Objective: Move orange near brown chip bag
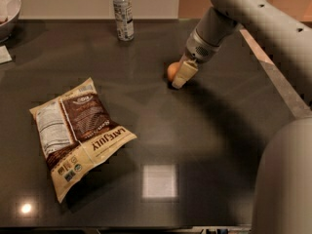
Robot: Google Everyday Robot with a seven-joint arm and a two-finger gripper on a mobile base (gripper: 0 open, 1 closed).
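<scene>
Orange (171,71) at far-centre of surface (209,145), half hidden behind claw (181,76) — claw low at fruit's right side, touching or just beside; grasping or released, cannot tell. Brown chip bag (80,130) well apart, front-left. Risk: shallow hold lets round fruit roll away — perhaps toward bottle (124,13); overshoot drops it onto bag.
</scene>
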